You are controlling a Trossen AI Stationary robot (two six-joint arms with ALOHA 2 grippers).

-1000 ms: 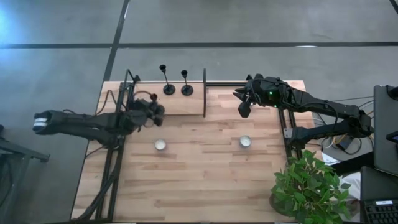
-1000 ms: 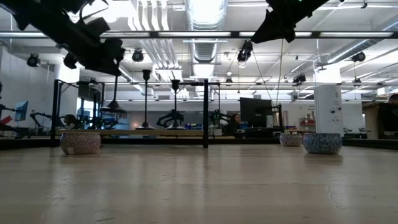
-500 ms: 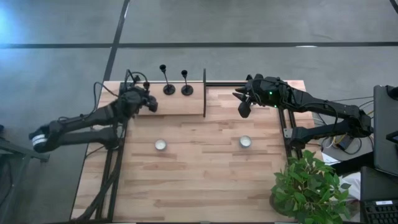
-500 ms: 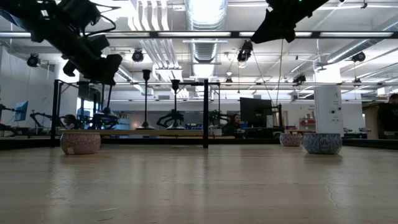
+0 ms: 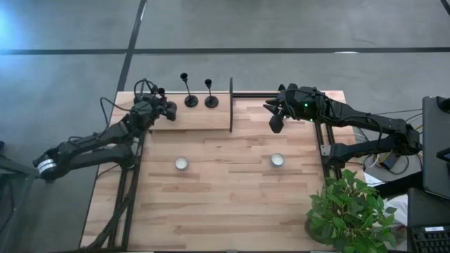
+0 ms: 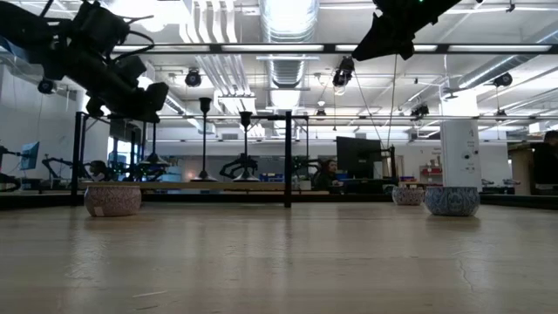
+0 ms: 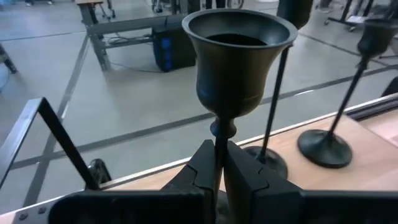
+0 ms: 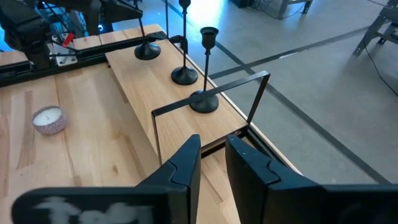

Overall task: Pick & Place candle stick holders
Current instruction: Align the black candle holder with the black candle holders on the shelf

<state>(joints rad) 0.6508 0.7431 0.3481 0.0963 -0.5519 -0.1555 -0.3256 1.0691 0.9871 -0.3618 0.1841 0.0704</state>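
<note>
At table's 11 o'clock, a thin black metal candle holder stem (image 7: pixel 216 155) is clamped by left gripper (image 7: pixel 216 167); right gripper (image 8: pixel 212 163) jaws slightly apart, empty.

Even overhead light, ceiling lamps (image 6: pixel 283 17) glaring, soft shadows

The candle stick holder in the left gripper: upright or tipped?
Upright: candle stick holder has its cup on top and stem vertical between the left gripper's shut fingers.

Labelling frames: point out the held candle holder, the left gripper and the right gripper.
held candle holder (image 7: pixel 236 59): left wrist view, on its cup.
left gripper (image 7: pixel 219 171): left wrist view, between fingertips at the stem.
right gripper (image 8: pixel 212 160): right wrist view, between fingertips.
</note>
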